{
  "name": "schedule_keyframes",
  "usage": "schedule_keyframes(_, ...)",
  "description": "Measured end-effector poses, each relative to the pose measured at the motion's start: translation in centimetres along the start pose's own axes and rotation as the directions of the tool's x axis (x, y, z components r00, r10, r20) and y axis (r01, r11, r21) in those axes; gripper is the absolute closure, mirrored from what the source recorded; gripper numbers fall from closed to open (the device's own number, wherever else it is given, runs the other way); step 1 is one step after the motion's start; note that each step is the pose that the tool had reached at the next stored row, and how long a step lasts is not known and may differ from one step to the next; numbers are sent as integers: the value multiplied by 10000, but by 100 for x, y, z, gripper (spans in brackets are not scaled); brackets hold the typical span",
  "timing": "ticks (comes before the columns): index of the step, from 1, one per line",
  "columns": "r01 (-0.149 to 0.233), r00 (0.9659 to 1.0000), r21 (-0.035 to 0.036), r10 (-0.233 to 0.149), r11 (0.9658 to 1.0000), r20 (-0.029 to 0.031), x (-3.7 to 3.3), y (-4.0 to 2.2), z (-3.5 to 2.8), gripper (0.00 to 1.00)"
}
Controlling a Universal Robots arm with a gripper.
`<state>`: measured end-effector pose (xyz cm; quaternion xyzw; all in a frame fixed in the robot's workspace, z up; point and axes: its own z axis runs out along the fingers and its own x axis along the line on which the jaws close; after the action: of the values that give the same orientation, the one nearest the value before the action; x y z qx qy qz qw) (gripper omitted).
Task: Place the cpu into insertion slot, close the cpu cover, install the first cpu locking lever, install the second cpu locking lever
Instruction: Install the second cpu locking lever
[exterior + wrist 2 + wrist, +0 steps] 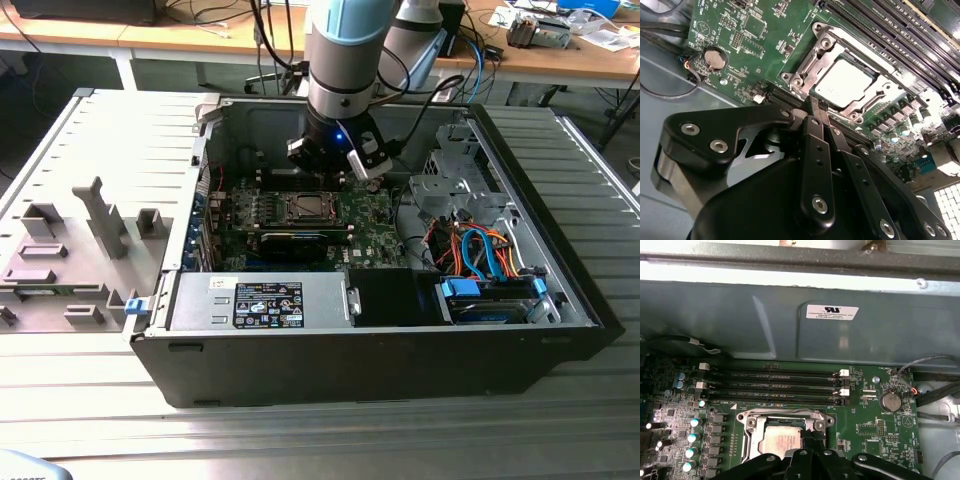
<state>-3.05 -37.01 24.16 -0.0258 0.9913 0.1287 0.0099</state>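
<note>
The cpu [844,83] already lies in the slot [816,31], and the cover [812,70] is down around it, its window framing the silver face. In both wrist views the gripper [818,106] hangs just above the edge of the socket, with the jaws pressed together and holding nothing. In the exterior view the gripper [335,160] stands over the board [375,225] inside the open case [520,165], which rests on the worktop [120,130].

I judge that the work is now at the levers, though I cannot tell from these pictures if either lever is already hooked. To do this step well, the closed tip should meet the thin lever squarely, press it down and then sideways under its catch, and stay away from the memory slots [775,387] and the small capacitors [692,437] nearby. Too much force could bend the cover.

About writing: a white label [832,312] sits on the case wall, and a black label [268,303] on the power supply [255,300]; the print on both is too small for me to read. The round battery [890,401] has some marking as well, not legible.
</note>
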Motion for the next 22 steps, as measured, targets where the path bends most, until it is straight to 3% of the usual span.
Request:
schedule_keyframes(19,1,10000,0,-1,10000,0,-2,14,-55,89)
schedule_keyframes(22,1,10000,0,-1,10000,0,0,-18,-65,89)
